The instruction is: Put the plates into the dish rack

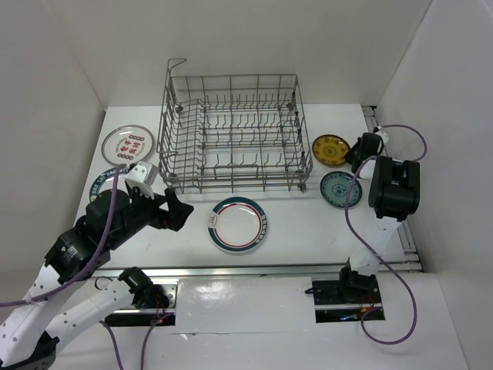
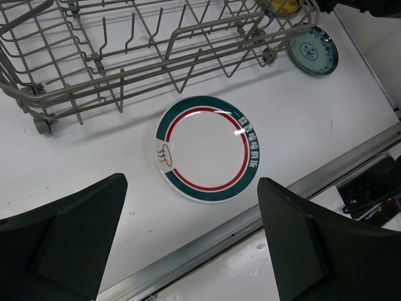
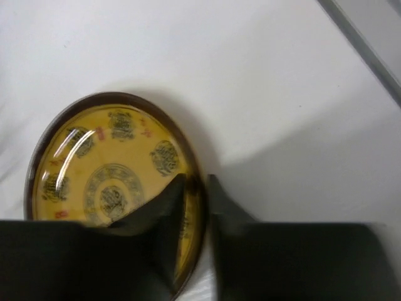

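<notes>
- Right hand [image 3: 195,182]: clamped on the rim of small round yellow-brown plate [image 3: 94,169], right of grey wire dish rack [image 1: 231,131].
- Left hand [image 2: 191,185]: released, left of white round green-rimmed plate [image 2: 207,147].

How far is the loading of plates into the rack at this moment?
Done: nothing; the dish rack holds no plate. In hand: the right gripper pinches the yellow plate by its rim; the left gripper hangs open left of the green-rimmed plate. Left: every plate, including the teal plate and red-marked plate.

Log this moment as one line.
right tool: gripping yellow plate rim | left tool: open, facing green-rimmed plate | dish rack: no plates
</notes>
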